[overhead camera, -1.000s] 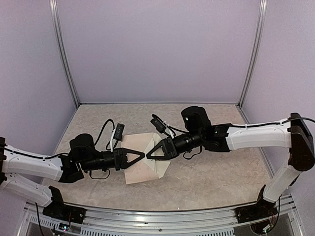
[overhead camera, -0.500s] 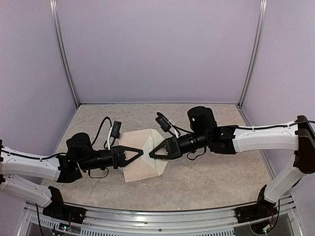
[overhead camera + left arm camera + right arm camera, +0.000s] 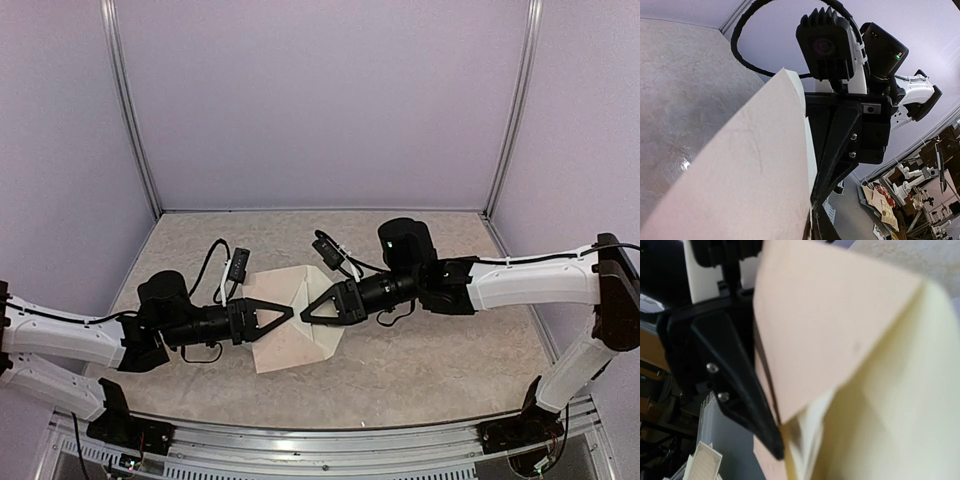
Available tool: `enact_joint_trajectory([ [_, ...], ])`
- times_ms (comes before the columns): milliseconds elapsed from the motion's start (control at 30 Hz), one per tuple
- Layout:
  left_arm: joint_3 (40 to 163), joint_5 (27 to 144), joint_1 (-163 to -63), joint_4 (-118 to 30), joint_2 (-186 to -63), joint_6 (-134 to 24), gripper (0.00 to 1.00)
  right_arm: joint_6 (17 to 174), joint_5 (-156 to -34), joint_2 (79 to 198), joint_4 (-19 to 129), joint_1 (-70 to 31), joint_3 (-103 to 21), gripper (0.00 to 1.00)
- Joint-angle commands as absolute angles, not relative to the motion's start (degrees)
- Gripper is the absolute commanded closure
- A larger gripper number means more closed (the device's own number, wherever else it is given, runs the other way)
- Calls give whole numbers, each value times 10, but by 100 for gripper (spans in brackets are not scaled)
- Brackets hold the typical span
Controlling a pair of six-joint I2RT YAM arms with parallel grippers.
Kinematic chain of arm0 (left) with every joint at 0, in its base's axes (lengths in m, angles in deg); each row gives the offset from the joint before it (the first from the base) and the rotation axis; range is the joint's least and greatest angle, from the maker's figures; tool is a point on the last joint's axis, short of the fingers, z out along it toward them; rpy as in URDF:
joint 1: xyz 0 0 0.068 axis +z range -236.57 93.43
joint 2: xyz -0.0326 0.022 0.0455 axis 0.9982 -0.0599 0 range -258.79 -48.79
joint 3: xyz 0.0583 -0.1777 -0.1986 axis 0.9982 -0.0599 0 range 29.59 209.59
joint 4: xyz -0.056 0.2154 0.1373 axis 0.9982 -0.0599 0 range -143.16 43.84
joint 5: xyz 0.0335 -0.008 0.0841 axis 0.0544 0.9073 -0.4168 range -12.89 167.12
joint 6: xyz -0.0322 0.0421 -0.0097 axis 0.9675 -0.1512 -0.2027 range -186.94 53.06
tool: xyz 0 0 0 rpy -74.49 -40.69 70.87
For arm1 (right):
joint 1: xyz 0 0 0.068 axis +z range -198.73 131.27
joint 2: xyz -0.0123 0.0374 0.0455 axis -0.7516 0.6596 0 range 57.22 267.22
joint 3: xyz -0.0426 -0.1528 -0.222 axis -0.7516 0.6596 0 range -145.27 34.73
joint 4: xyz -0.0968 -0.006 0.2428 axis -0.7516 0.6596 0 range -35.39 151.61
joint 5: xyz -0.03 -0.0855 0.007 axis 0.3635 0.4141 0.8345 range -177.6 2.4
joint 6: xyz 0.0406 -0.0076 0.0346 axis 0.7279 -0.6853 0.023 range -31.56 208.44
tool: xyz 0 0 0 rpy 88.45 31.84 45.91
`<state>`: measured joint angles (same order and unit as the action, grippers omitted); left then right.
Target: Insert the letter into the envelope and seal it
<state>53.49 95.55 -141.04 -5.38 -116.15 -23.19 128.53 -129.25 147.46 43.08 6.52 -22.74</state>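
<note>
Two tips meet at the envelope (image 3: 285, 350): right claw (image 3: 304, 315) pinched shut on it; left claw (image 3: 289, 314) gap cannot tell.

In the right wrist view the envelope (image 3: 830, 325) is blurred and runs off the right and lower edges; at the top view's centre the left gripper (image 3: 290, 313) and right gripper (image 3: 303, 312) hide its middle; we cannot tell what they pinch.

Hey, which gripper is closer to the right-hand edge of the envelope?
Right. The right gripper lies across that edge of the envelope. The left gripper lies over the opposite edge, and the two sets of fingers nearly meet mid-sheet.
</note>
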Motion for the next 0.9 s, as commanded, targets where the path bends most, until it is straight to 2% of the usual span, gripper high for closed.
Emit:
enact_joint_trajectory([
  [0,541,970,-1415,-28,-1175,-230,88,1288,-1309,1484,398,74,-242,100],
  [167,542,971,-1415,-31,-1179,-230,92,1284,-1300,1478,403,74,-242,100],
  [267,544,973,-1416,-33,-1178,-230,88,1279,-1294,1473,411,74,-242,100],
  [700,562,989,-1425,-28,-1203,-233,87,1289,-1305,1495,391,74,-250,100],
  [867,558,972,-1424,-35,-1195,-235,99,1279,-1284,1477,421,73,-248,100],
])
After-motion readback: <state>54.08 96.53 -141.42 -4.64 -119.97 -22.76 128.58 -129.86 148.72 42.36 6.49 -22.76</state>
